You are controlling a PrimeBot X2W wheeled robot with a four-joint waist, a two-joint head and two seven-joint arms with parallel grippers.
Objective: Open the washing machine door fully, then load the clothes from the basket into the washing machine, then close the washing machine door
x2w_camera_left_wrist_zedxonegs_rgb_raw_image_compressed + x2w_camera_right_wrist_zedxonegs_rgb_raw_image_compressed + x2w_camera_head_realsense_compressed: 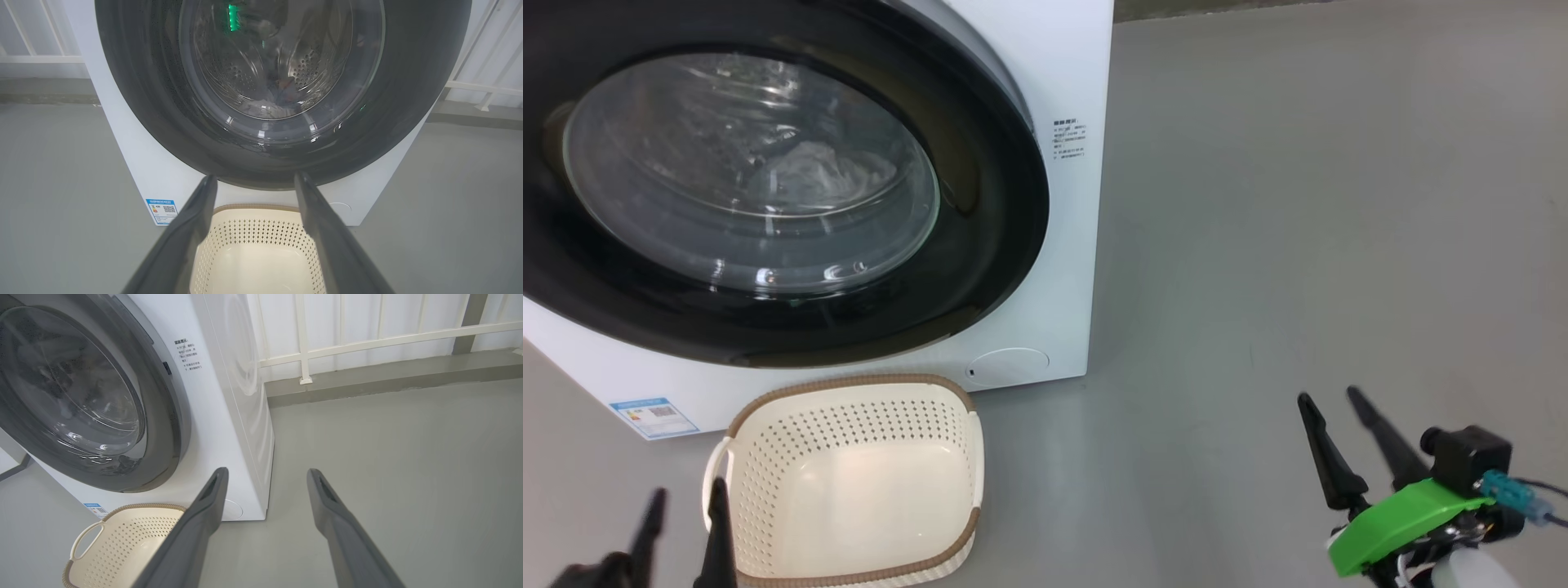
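The grey floor (pixel 1298 204) spreads wide to the right of the washing machine (pixel 1070 269), whose white body takes up the upper left of the head view. In the right wrist view a white railing (pixel 367 341) on a low kerb runs behind the machine.

The washing machine door (pixel 996 204) lies shut flat against the front, its glossy black rim covering most of that face. Through the glass bowl, the clothes (pixel 817 175) show as a pale crumpled heap low inside the steel drum; their print cannot be made out through the reflections.

The basket (pixel 849 382) stands on the floor just before the machine, under the lower edge of the door and slightly right of its centre. Its bare cream bottom is in plain sight.

The left end effector (pixel 688 488) hovers at the basket's left handle, fingers spread apart and gripping nothing; in its wrist view the basket sits between its two fingers (pixel 184 237), with the door straight beyond.

The right end effector (pixel 1330 395) hangs over bare floor, well apart from the machine's right corner, also spread wide with nothing in it. A green cover (pixel 1396 523) sits at its wrist.

A blue label sticker (pixel 654 416) marks the lower left of the front, and a round flap (pixel 1009 366) the lower right, near the basket's rim.
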